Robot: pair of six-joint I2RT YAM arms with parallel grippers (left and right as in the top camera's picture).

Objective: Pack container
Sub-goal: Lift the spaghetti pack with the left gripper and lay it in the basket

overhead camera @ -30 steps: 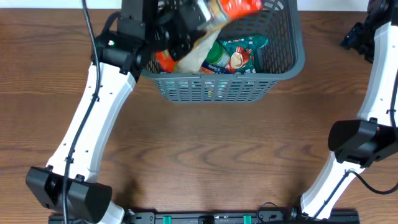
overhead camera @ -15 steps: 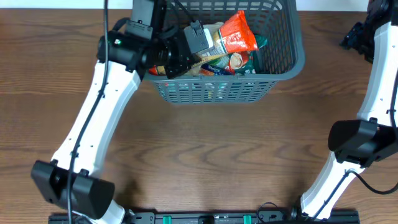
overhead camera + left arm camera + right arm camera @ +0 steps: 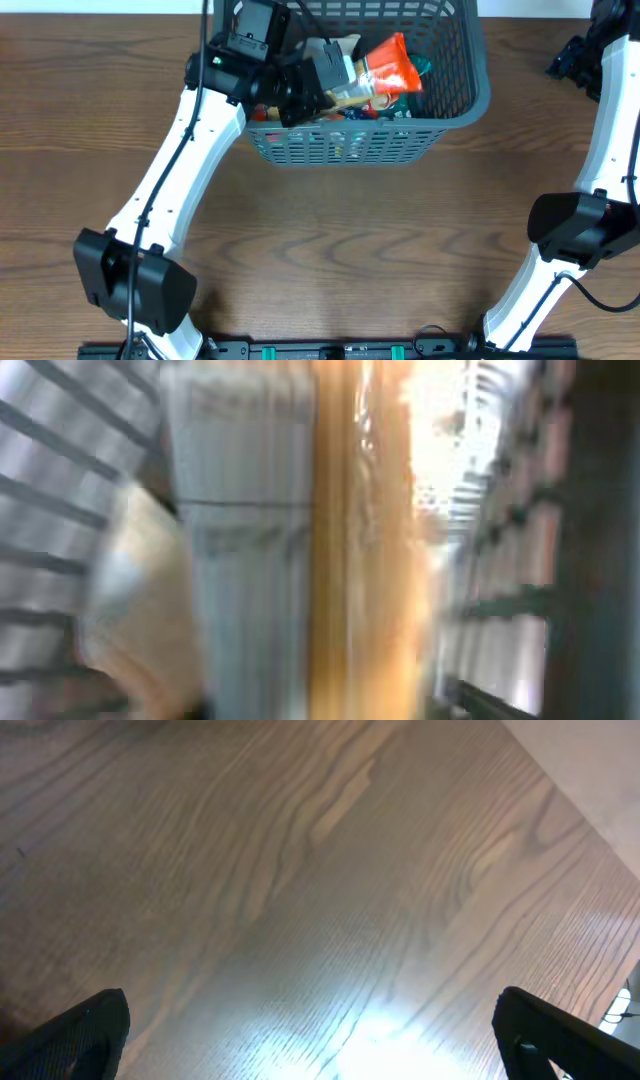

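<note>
— Step in hand?

— By the look of it, delivery of an orange-topped packet [image 3: 388, 66] into the container [image 3: 470, 100], the dark grey slotted basket at the far edge of the table [image 3: 350, 250], top centre in the overhead view. Reaching in over the near-left rim with the left gripper [image 3: 340, 78], right against the packet's pale lower end.

— Holding or letting go?

— Cannot tell. Far too blurred in the left wrist view: nothing but a smear of orange and cream film beside basket slats. Hidden from above by the wrist itself, so no saying whether clamped or parted. Shows the packet tilted, though, propped on other groceries, among them a green packet [image 3: 421, 68], and not yet lying flat.

— And the right gripper [image 3: 325, 1035]?

— Spread wide, holding nothing, parked over bare wood at the far right, well apart from the basket.

— Next move?

— Probably a clean release, if not made already, then a straight lift clear of the rim. Calls for care not to snag the lattice wall or drag the packet back out. After that, a look round for anything left to pack; nothing loose to be seen on the table from above.
</note>
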